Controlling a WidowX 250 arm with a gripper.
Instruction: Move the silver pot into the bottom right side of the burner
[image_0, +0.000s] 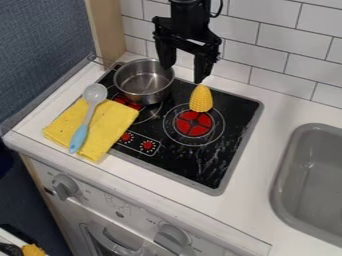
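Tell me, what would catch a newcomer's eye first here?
Probably the black robot arm, hanging in from the top with its fingers spread over the back of the stove, near the silver pot. Then the bright yellow: a toy corn cob by the right-hand red burner, and a cloth at the left, with a blue-handled spoon across it.

Black arm hung from above, fingers parted

From where I stood, the single arm (188, 14) entered at the top edge, just right of centre. Its wrist section was near vertical, and a thin dark cable (218, 9) curved beside it. The gripper (183, 75) pointed downward, its crosspiece slanting. Its two fingers (203, 66) were spread, a plain gap between them; the tip on the view's right sat lower than the other.
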